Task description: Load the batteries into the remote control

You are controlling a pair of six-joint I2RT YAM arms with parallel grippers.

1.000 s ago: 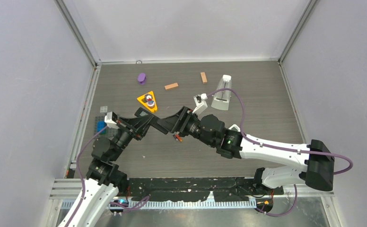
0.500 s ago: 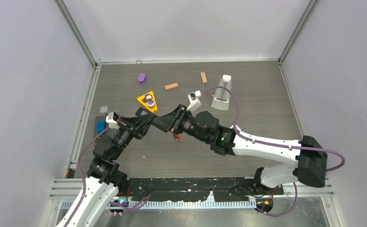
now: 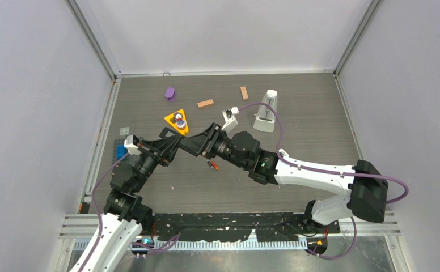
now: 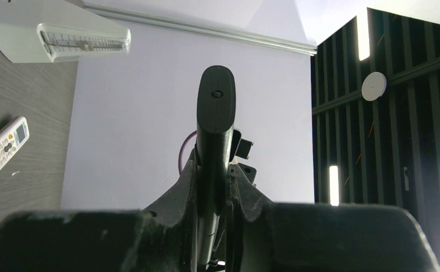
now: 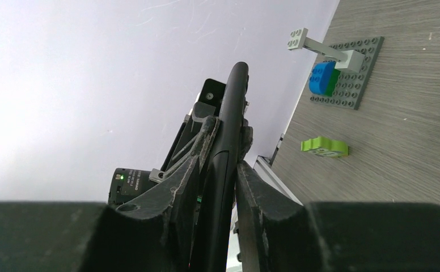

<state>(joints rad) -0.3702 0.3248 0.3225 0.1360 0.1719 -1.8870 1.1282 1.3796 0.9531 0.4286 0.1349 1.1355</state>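
A black remote control (image 3: 186,143) is held off the table between both grippers. My left gripper (image 3: 175,144) is shut on one end; in the left wrist view (image 4: 213,170) the remote (image 4: 215,113) sticks out past the jaws. My right gripper (image 3: 199,145) is closing around the other end; in the right wrist view (image 5: 227,136) the remote (image 5: 232,107) stands edge-on between the fingers. Two small batteries, one red-orange and one dark, lie on the table just below the right gripper. A white remote (image 4: 3,147) lies on the table.
A white metronome-shaped object (image 3: 266,112) stands at the back right. Two orange-brown blocks (image 3: 205,103) (image 3: 244,92), a purple piece (image 3: 170,93) and an orange triangle (image 3: 177,120) lie at the back. A grey brick plate (image 5: 348,73) with a blue brick and a green piece (image 5: 324,147) lie at the left.
The right arm has reached further left and the held remote with both grippers has shifted slightly left and toward the back. The left grip is unchanged; the right gripper has closed further.
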